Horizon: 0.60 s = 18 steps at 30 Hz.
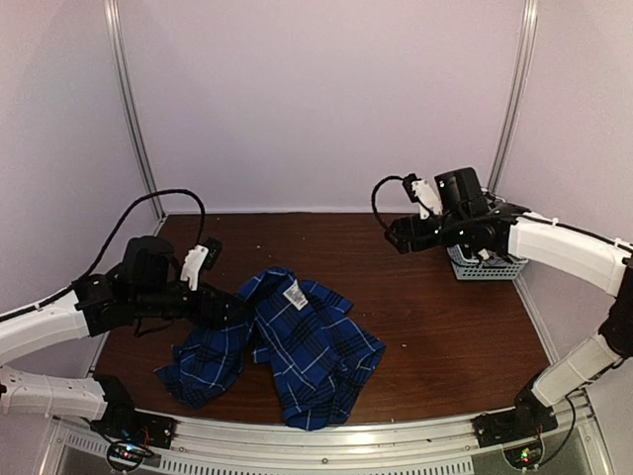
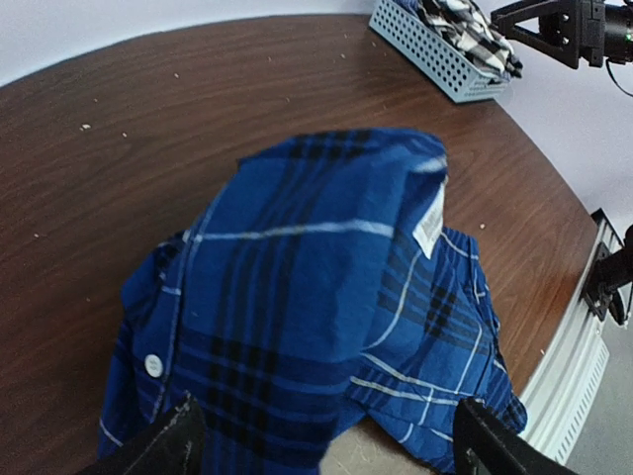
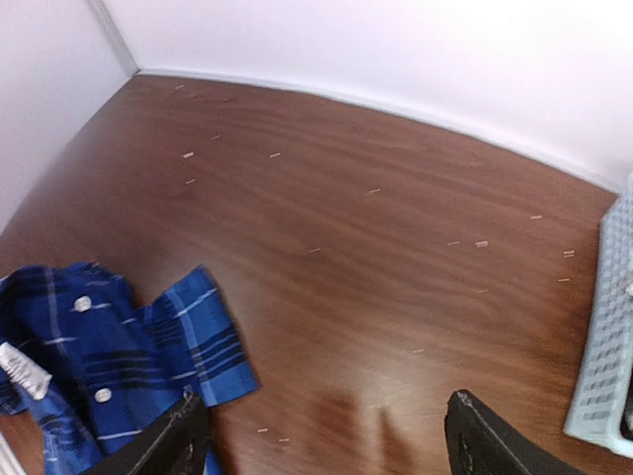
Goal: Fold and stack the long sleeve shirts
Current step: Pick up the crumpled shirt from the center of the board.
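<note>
my left gripper (image 2: pixel 326 440) hangs open just over the crumpled blue plaid shirt (image 1: pixel 297 341) near the counter's (image 1: pixel 435 307) front edge. right gripper (image 3: pixel 321 435) is open and empty, up by the basket (image 1: pixel 490 265). i'd pinch one layer near the collar label (image 2: pixel 430 223) and spread it flat before folding.

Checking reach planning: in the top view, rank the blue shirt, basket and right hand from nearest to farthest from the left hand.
1. Blue shirt: front centre, right at the left hand.
2. Right hand: back right, above the table.
3. Basket: far right, by the wall.
</note>
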Available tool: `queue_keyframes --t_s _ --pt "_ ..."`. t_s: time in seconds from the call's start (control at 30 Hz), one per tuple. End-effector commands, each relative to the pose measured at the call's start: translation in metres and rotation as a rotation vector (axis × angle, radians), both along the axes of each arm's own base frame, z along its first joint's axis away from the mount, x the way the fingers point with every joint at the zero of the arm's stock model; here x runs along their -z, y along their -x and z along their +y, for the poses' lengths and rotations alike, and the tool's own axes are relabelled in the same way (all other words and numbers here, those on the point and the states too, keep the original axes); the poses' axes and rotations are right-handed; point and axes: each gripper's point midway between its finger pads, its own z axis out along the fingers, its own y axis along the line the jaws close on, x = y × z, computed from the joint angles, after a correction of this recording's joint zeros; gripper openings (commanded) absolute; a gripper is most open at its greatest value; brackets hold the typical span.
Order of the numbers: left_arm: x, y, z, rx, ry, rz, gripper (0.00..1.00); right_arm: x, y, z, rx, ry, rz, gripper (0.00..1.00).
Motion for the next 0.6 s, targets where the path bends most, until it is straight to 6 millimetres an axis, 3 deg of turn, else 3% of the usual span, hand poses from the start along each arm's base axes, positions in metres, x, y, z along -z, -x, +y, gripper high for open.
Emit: queue_keyframes --t_s 0.0,0.2,0.37,0.5,0.57 --pt "0.018 0.004 -0.003 -0.069 -0.043 0.067 0.85 0.028 0.075 0.088 -0.269 -0.135 0.116 0.85" --pt "0.050 0.009 0.008 -0.229 -0.072 0.151 0.79 0.065 0.140 0.158 -0.434 -0.208 0.217 0.86" --pt "0.075 0.018 0.021 -0.324 -0.061 0.239 0.80 0.103 0.157 0.193 -0.485 -0.191 0.296 0.83" --pt "0.079 0.020 0.025 -0.343 -0.054 0.250 0.62 0.123 0.147 0.214 -0.489 -0.177 0.314 0.63" --pt "0.073 0.020 0.025 -0.340 -0.044 0.236 0.48 0.128 0.144 0.217 -0.489 -0.145 0.325 0.44"
